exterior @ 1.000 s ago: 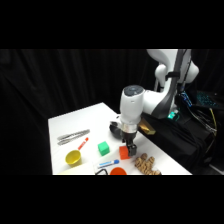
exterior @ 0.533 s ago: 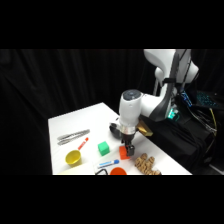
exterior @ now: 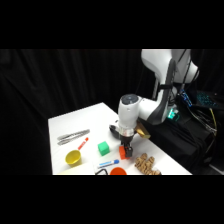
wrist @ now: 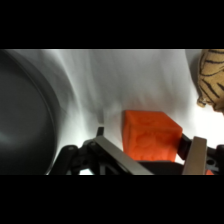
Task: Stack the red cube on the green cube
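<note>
Claw (exterior: 127, 148) lower than before, fingers spread around red cube (wrist: 150, 135), green cube (exterior: 103, 147) unmoved.

A white table (exterior: 75, 127) carries metal tongs (exterior: 73, 135) near its left edge, with a red-tipped marker (exterior: 83, 143) and a yellow cup (exterior: 73, 157) just below them. The green cube (exterior: 103, 147) sits near the middle, the red cube (exterior: 122, 153) close to its right, seemingly on the tabletop. Along the front lie a small blue-tipped stick (exterior: 109, 163), a red-orange disc (exterior: 118, 171) and a knobbly tan object.
</note>
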Robot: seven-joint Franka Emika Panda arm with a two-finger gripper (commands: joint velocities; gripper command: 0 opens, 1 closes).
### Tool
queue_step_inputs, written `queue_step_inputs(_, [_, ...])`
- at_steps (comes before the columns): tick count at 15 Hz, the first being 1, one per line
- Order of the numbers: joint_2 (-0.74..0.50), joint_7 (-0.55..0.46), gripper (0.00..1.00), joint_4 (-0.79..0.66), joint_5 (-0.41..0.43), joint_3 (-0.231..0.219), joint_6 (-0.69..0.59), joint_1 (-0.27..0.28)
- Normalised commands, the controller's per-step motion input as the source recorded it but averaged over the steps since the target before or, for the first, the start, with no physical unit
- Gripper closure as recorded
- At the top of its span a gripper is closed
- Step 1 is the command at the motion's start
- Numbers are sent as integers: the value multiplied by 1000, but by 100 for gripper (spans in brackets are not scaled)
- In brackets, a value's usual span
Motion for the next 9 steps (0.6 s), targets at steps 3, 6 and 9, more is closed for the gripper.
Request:
queue_step_inputs(3, [55, -122, 35, 57, 125, -109, 117, 137])
queue_step_inputs(6, [32, -82, 62, 65, 71, -149, 75, 178])
queue_step_inputs(9, [3, -59, 71, 70, 28, -147, 2, 182])
